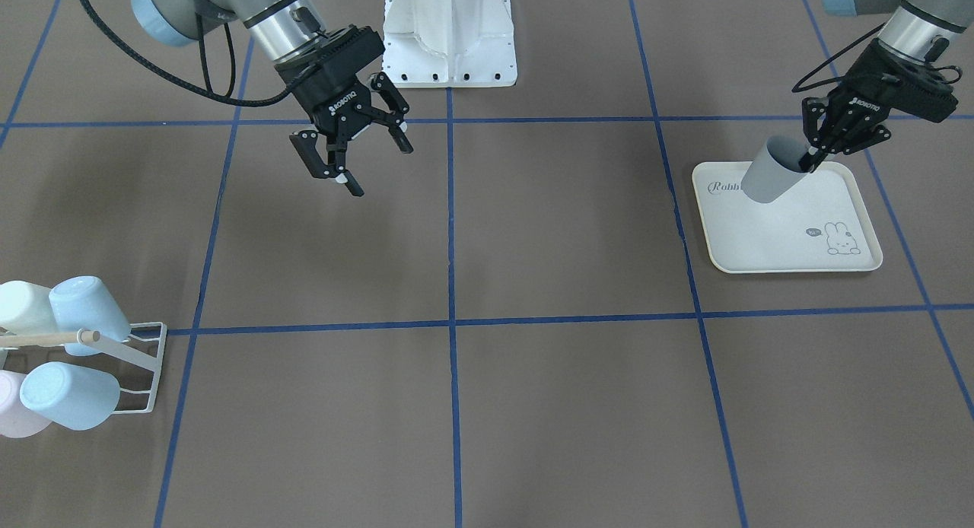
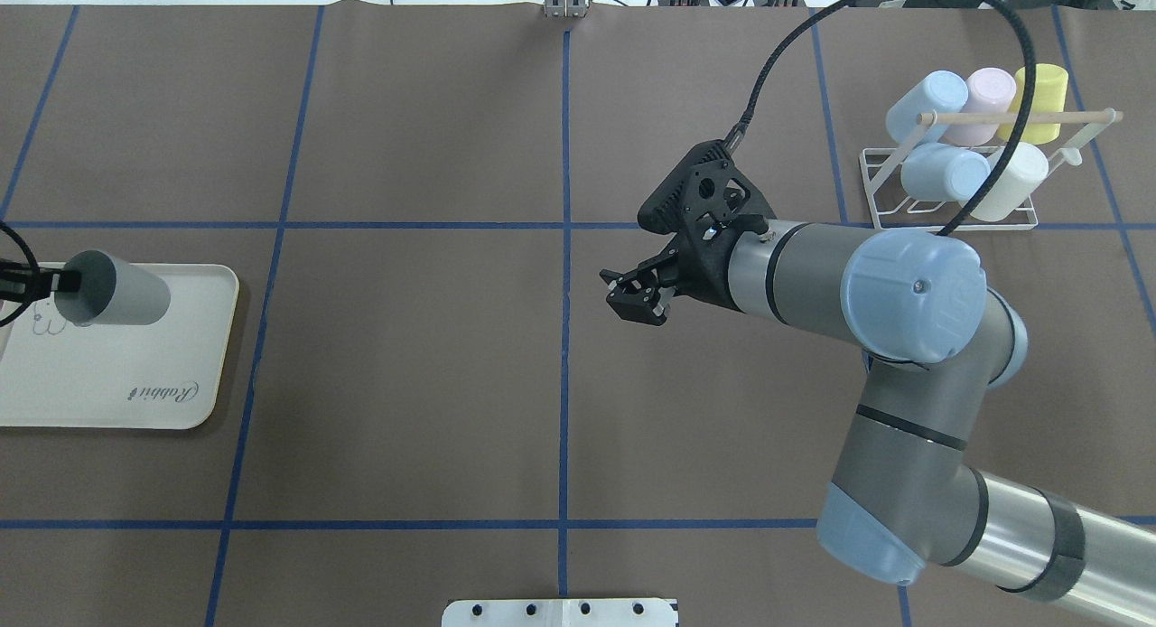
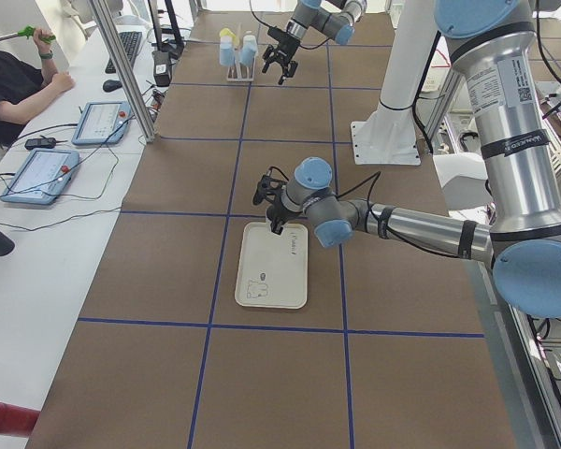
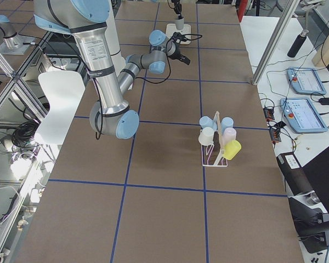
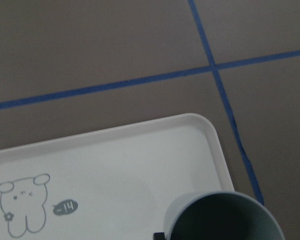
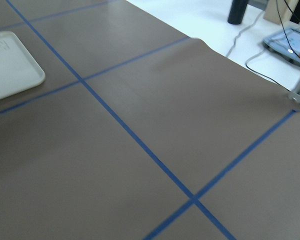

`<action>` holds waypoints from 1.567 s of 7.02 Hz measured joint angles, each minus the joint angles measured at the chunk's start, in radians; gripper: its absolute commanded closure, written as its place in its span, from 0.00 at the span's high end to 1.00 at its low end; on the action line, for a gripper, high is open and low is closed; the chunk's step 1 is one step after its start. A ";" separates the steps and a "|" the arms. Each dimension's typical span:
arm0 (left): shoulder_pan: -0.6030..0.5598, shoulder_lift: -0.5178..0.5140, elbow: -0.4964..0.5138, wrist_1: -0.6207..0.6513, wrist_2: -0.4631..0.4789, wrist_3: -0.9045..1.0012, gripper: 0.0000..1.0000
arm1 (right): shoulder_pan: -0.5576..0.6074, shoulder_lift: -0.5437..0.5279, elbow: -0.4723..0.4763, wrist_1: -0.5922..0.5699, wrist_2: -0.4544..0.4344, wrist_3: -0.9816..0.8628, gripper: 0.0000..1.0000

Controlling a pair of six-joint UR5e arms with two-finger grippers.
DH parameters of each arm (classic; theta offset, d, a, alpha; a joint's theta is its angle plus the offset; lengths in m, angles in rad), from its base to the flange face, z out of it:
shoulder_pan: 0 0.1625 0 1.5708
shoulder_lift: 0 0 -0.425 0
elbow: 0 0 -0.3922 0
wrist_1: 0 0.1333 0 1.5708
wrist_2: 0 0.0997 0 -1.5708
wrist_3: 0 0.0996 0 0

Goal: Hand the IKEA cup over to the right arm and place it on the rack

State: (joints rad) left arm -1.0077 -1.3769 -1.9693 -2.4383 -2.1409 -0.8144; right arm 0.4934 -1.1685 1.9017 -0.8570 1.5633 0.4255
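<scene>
**Pick-up before hand-over:** left gripper [image 1: 816,154] pinches the rim of the grey tapered plastic cup [image 1: 770,172], tilted over the cream rabbit-print tray [image 1: 791,246] at 9 o'clock from overhead.

Next, I judge, a carry to centre, where the right gripper [image 1: 364,161] hangs spread; white wire rack [image 2: 948,219] at 2 o'clock. Brown paper tabletop [image 1: 563,231], blue tape grid [image 1: 450,231]; tablets [image 3: 39,174] on a desk [image 3: 37,253] alongside.

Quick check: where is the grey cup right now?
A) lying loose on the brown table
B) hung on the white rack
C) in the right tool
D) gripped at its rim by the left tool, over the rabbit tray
D: the left tool pinches the rim of the tilted grey cup over the tray, while the right tool hangs open and empty mid-table.
</scene>
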 measured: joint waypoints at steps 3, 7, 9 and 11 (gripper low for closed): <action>-0.012 -0.251 -0.036 -0.044 -0.133 -0.431 0.00 | -0.053 0.007 -0.121 0.388 -0.002 -0.021 0.99; 0.124 -0.377 -0.032 -0.344 -0.134 -0.865 0.00 | -0.161 0.044 -0.122 0.425 -0.132 -0.059 0.99; 0.205 -0.417 -0.019 -0.357 -0.081 -0.883 0.00 | -0.196 0.069 -0.120 0.435 -0.143 -0.133 0.99; 0.295 -0.448 -0.001 -0.357 -0.010 -0.885 0.00 | -0.210 0.076 -0.118 0.463 -0.143 -0.159 0.99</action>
State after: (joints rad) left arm -0.7129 -1.8248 -1.9699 -2.7950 -2.1510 -1.6997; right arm 0.2832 -1.0927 1.7836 -0.3938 1.4204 0.2669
